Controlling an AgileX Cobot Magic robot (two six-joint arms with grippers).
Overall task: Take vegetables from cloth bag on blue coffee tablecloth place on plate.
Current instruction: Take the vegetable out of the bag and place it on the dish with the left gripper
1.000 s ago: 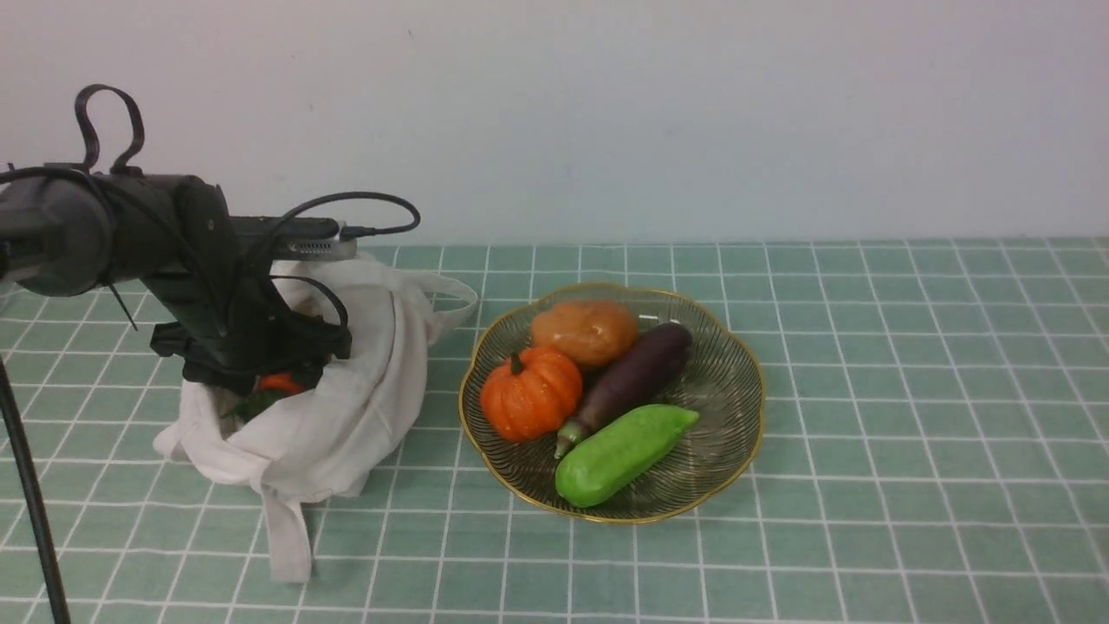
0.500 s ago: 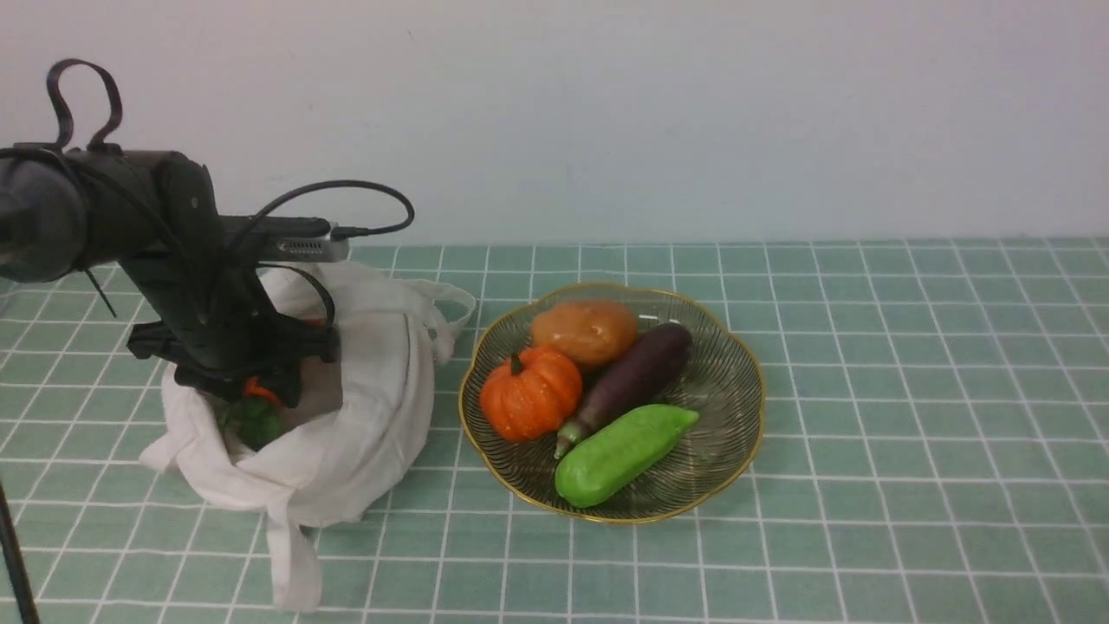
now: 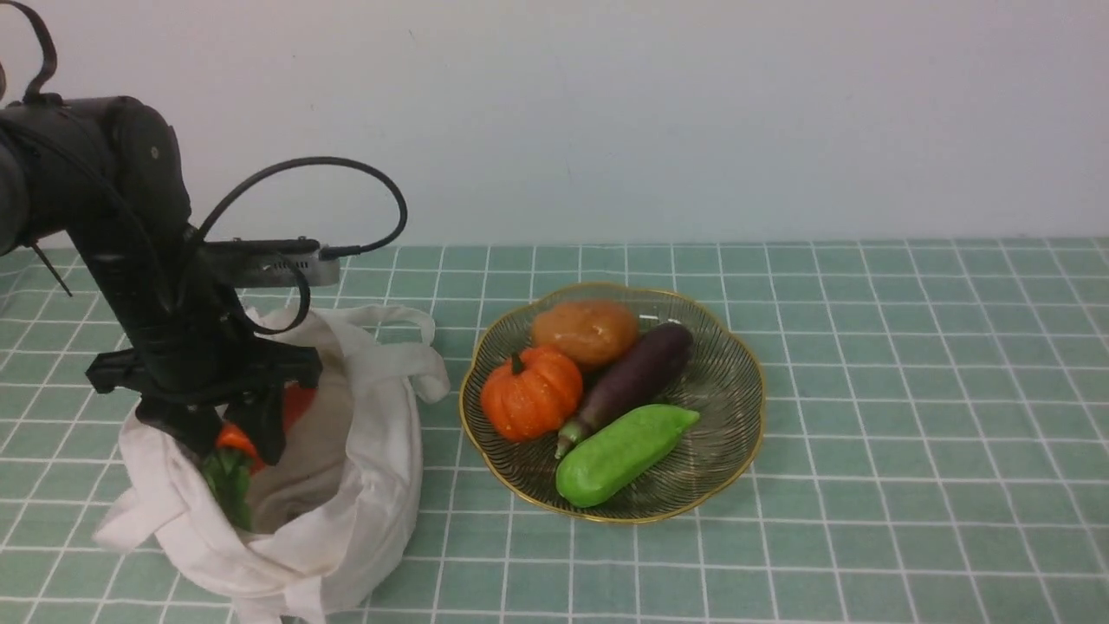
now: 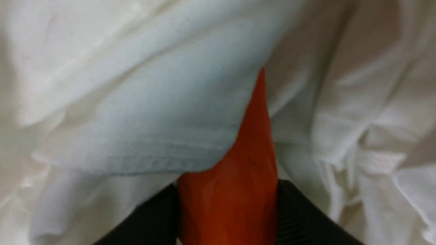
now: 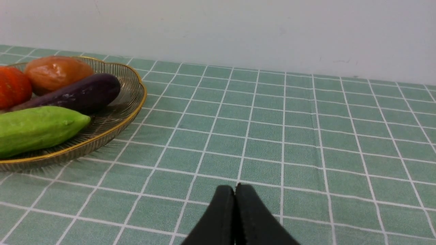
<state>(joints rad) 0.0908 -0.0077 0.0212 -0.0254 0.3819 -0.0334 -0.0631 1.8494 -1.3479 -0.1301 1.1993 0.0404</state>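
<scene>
The orange carrot (image 3: 297, 405) sits in the mouth of the off-white cloth bag (image 3: 372, 485), its dark green leaves (image 3: 230, 490) hanging down inside. My left gripper (image 3: 232, 442) reaches into the bag and is shut on the carrot. In the left wrist view the carrot (image 4: 238, 190) is pinched between the two black fingers (image 4: 303, 217), its thin tip running under a fold of the bag (image 4: 136, 102). The gold-rimmed glass plate (image 3: 752, 433) stands to the right on the teal checked tablecloth (image 3: 910, 390). My right gripper (image 5: 235, 194) is shut and empty, low over the cloth.
On the plate lie an orange pumpkin (image 3: 530, 392), a brown potato (image 3: 586, 331), a purple eggplant (image 3: 632, 373) and a green cucumber (image 3: 619, 452). The plate's rim (image 5: 136, 102) shows beside my right gripper. A pale wall (image 3: 693, 113) closes the back.
My left gripper closed on the carrot, then the arm drew toward the front left. The bag slid with it and its mouth opened wider.
</scene>
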